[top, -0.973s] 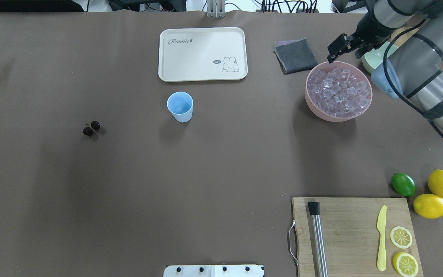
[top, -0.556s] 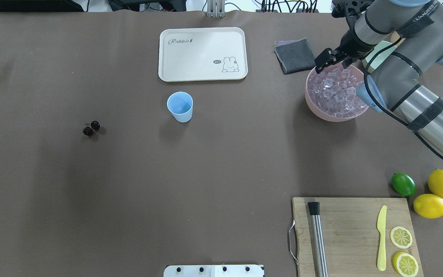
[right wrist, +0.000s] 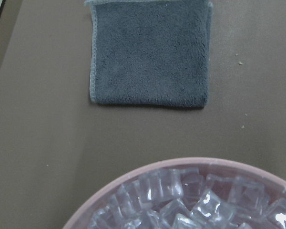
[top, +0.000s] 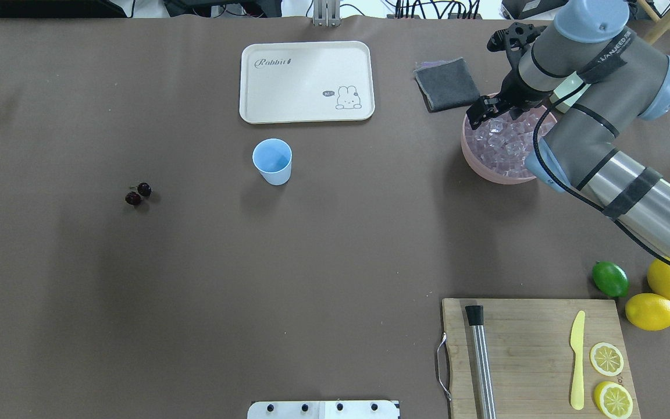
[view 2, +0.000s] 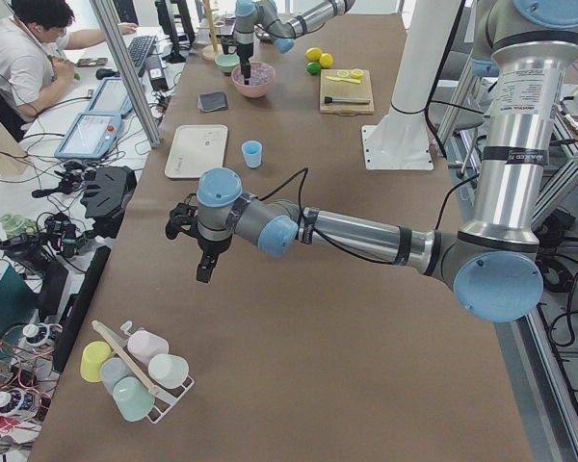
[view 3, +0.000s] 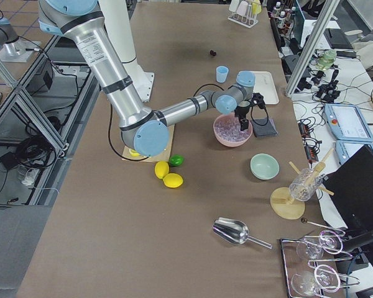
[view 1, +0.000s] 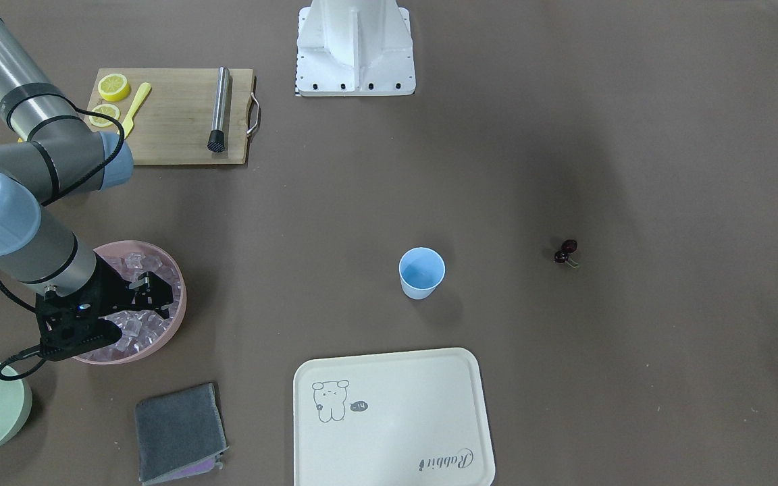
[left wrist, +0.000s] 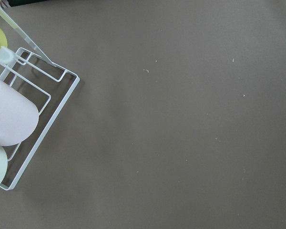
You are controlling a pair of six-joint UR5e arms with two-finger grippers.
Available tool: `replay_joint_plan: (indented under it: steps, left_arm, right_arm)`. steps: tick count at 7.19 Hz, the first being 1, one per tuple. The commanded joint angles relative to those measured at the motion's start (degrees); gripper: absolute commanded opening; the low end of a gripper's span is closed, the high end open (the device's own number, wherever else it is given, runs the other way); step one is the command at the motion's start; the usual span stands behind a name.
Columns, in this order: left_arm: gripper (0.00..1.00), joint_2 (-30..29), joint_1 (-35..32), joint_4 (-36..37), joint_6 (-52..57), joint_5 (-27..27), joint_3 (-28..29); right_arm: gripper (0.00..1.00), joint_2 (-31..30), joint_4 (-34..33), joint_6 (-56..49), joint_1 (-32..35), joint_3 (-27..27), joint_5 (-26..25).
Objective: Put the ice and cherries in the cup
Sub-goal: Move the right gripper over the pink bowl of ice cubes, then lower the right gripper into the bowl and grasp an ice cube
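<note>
Right hand [top: 476,116] spread and empty, low over the ice [top: 501,142] heaped in the pink bowl [top: 489,174] just beneath; cup [top: 272,161] well away. Slick cubes could squirt out, scattering onto the bench [top: 335,262].

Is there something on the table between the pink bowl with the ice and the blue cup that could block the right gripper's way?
Nothing visible does. The table is bare between the pink bowl and the cup. The grey cloth and the tray lie farther from the robot, off that line. The right gripper hangs over the ice.
</note>
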Motion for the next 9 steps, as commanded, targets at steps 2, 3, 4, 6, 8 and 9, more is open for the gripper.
replay_joint_plan:
  steps: [2,3,4,6,8,9]
  left_arm:
    - [0.97,-0.09,0.02,-0.02,-0.08,0.00,0.17]
    - [0.97,-0.09,0.02,-0.11,-0.08,0.00,0.17]
    - [0.97,-0.09,0.02,-0.55,-0.08,0.00,0.25]
    - [0.97,-0.09,0.02,-0.81,-0.08,0.00,0.60]
    - [0.97,-0.09,0.20,-0.82,-0.17,0.00,0.61]
    - [0.97,-0.09,0.20,-0.82,-0.17,0.00,0.61]
  right_arm:
    - [0.95,-0.88,-0.45,-1.82,0.15,-0.26,-0.41]
    - [0.95,-0.97,-0.45,-1.83,0.15,-0.61,-0.41]
    - [0.94,-0.88,-0.45,-1.74,0.15,-0.62,-0.41]
    - [0.68,-1.32,-0.45,-1.65,0.06,-0.79,-0.41]
    - [0.46,-1.41,-0.36,-1.56,0.15,-0.71,-0.41]
    - [0.43,-1.58,-0.36,-1.56,0.15,-0.45,-0.41]
